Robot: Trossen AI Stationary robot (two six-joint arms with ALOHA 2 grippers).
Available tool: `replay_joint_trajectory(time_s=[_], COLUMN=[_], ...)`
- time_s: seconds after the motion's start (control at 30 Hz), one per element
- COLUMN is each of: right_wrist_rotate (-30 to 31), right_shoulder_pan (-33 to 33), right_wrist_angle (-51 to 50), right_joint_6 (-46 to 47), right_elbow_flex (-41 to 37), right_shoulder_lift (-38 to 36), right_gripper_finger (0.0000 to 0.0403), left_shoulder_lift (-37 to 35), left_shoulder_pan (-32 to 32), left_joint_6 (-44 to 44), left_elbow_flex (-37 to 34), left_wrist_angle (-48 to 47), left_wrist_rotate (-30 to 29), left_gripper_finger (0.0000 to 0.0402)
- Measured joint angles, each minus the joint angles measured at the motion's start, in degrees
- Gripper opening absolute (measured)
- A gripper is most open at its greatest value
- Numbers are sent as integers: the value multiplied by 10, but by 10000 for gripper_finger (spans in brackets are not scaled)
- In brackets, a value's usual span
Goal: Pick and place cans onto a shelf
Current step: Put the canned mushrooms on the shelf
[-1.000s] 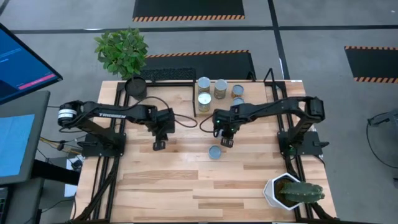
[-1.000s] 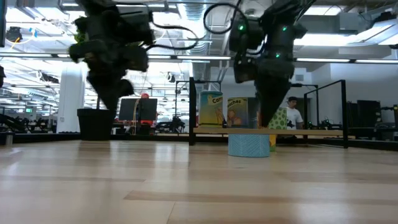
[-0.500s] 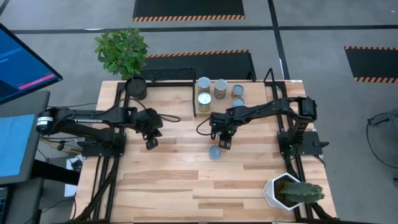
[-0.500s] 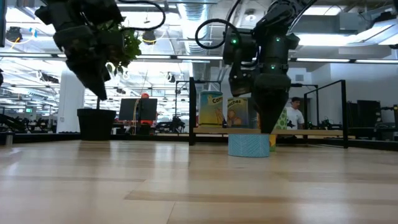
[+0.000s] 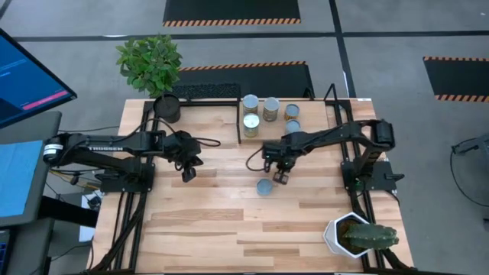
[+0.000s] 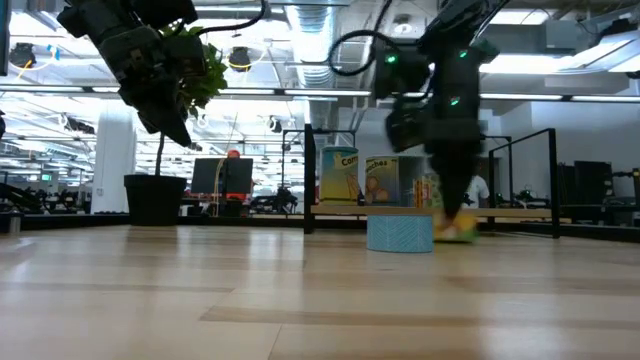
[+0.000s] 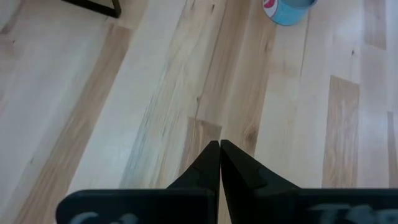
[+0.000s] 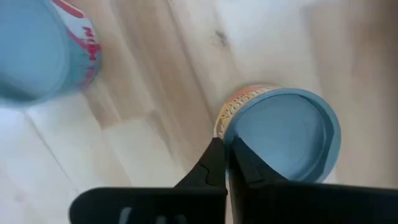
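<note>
Tabletop point(image 5: 229, 221) holds 1 can point(image 5: 263, 186) near the shelf point(image 5: 229, 114). Right gripper point(image 5: 280, 176), jaws closed on the rim of a second can, hovers just right of it; left gripper point(image 5: 188, 174) waits closed. Pickup step: next it must carry the held can to the shelf.

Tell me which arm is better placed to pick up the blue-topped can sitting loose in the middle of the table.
Right. The right gripper hangs shut beside the loose can, whose blue top shows at the upper left of its wrist view. The left gripper, also shut, sits well off across the bare table, so it would likely have farther to travel.
</note>
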Motion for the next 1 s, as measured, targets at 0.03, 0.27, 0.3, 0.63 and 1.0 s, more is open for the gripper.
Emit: replay_joint_trajectory(time_s=[0.03,0.27,0.3,0.63,1.0], right_wrist_rotate=[4,-3,-2,143,174], right_shoulder_pan=[2,9,9,-51,-228], right_wrist_angle=[-16,-155,-172,-208,-104], right_joint_6=[4,65,79,165,-38], right_elbow_flex=[0,2,2,3,3], right_shoulder_lift=[-15,-163,-189,-364,-360], right_gripper_finger=[6,5,5,5,4], left_shoulder_lift=[0,0,0,0,0], left_shoulder_pan=[0,0,0,1,1], left_joint_6=[0,0,-1,-1,-23], left_elbow_flex=[0,0,0,0,0], left_wrist_angle=[0,4,8,53,60], left_wrist_rotate=[0,0,0,-12,-22], left_gripper_finger=[0,0,0,0,0])
